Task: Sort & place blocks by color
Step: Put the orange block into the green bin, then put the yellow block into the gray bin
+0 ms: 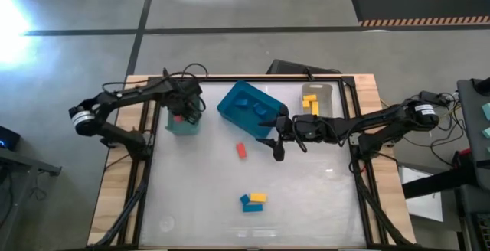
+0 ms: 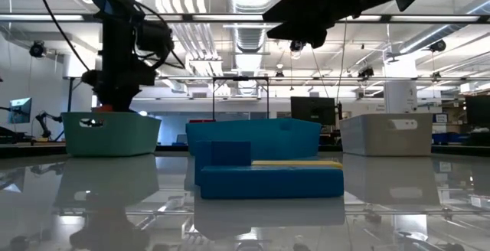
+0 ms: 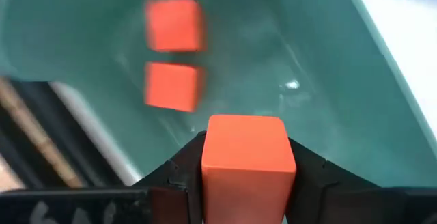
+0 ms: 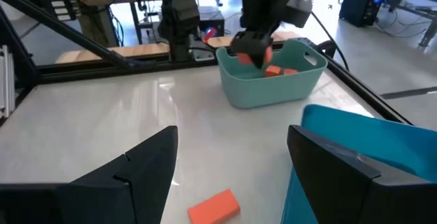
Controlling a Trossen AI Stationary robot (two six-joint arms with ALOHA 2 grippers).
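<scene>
My left gripper (image 1: 181, 116) is over the green bin (image 1: 184, 125), shut on a red block (image 3: 246, 157). Two more red blocks (image 3: 174, 24) (image 3: 174, 85) lie on the bin's floor. My right gripper (image 4: 232, 176) is open and empty, above the table beside the blue bin (image 1: 249, 107). A red bar (image 4: 214, 207) lies flat on the table just ahead of it, and also shows in the high view (image 1: 241, 150). Blue blocks (image 1: 247, 203) and a yellow bar (image 1: 258, 197) lie together near the table's near edge. My left gripper pinches the red block by two opposite sides (image 3: 212, 166) between its two fingers (image 3: 179, 173). The fingers point down into the green bin from above. The block sits level in the hold, lifted clear above the bin's floor and the two red blocks there.
A grey bin (image 1: 325, 92) at the far right holds yellow blocks (image 1: 311, 102). The blue bin holds blue blocks (image 1: 256, 109). All three bins stand in a row along the far side, as the low view (image 2: 385, 134) shows. Bare table lies between the bins and the near blocks.
</scene>
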